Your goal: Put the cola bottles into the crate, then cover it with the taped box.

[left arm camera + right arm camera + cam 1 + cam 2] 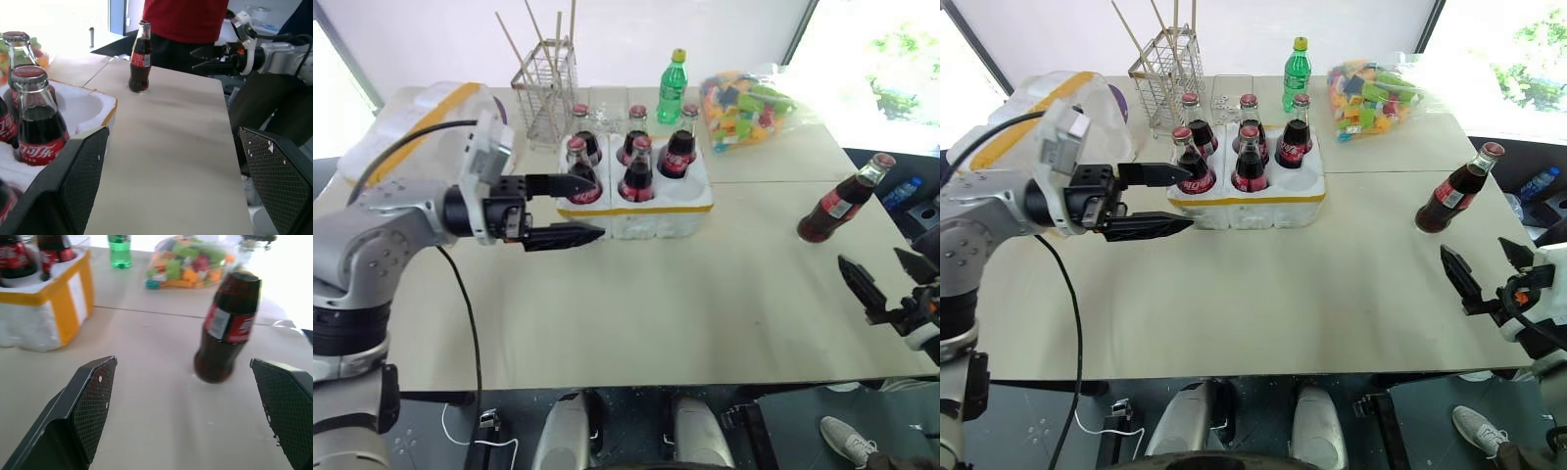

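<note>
Five cola bottles [636, 168] sit in crate [690, 208]; sixth bottle [843, 201] stands far right. Left gripper [570, 208] and right gripper [881, 279] both wide, empty.

Count, desk [636, 294]:
- Cola bottles: 6. Five stand in the crate [641, 211]: [581, 172], [637, 171], [584, 134], [635, 130], [680, 147]. One [842, 201] stands alone at 3 o'clock of the crate.
- Crate holes: 6; one empty [689, 189], front corner at 4 o'clock.
- Green bottle [673, 90]: 1, at 12 o'clock.
- Wire rack [546, 96]: 1, at 11 o'clock; the number of sticks in it cannot be told.
- Bag of coloured pieces [744, 106]: 1, at 1 o'clock.
- Taped box [411, 122]: 1, at 9 o'clock.
- Pincers: 2, left [570, 210], right [886, 279].
</note>
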